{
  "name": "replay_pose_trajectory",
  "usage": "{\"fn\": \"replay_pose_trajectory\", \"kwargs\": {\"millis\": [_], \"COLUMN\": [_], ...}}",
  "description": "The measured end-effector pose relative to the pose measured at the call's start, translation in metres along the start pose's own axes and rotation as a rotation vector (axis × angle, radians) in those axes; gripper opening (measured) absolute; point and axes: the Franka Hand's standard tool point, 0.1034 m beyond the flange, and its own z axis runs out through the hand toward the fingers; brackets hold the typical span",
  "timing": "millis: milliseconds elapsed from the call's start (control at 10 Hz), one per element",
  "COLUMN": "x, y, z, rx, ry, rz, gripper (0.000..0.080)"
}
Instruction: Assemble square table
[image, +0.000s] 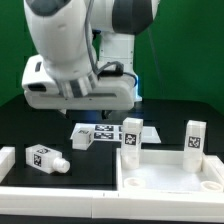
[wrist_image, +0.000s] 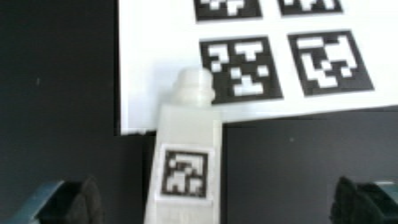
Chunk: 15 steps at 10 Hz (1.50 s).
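My gripper hangs open above the table, over a white leg that lies on its side. In the wrist view that leg lies between my dark fingertips, untouched and closer to one of them, its tagged face up and its narrow end overlapping the marker board. My gripper holds nothing. The square table top, a white tray with a raised rim, sits at the exterior view's right. Two legs stand upright in it. Another leg lies at the left.
The marker board lies flat in the middle of the black table. A long white border rail runs along the front edge, with a raised corner at the exterior view's left.
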Motion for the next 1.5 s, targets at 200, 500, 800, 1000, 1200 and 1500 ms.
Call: {"fn": "replay_pose_trajectory", "kwargs": {"millis": [200, 500, 800, 1000, 1200, 1500], "x": [0.014, 0.013, 0.011, 0.011, 0.012, 0.012], "y": [0.007, 0.005, 0.012, 0.011, 0.010, 0.008], "z": [0.003, 0.004, 0.022, 0.030, 0.032, 0.037], "rx": [0.011, 0.008, 0.015, 0.016, 0.027, 0.027], "ry": [-0.049, -0.052, -0.111, -0.138, -0.137, -0.143], "rz": [0.029, 0.025, 0.127, 0.154, 0.155, 0.088], "gripper": [0.0649, 0.0649, 0.0649, 0.0649, 0.0649, 0.0649]}}
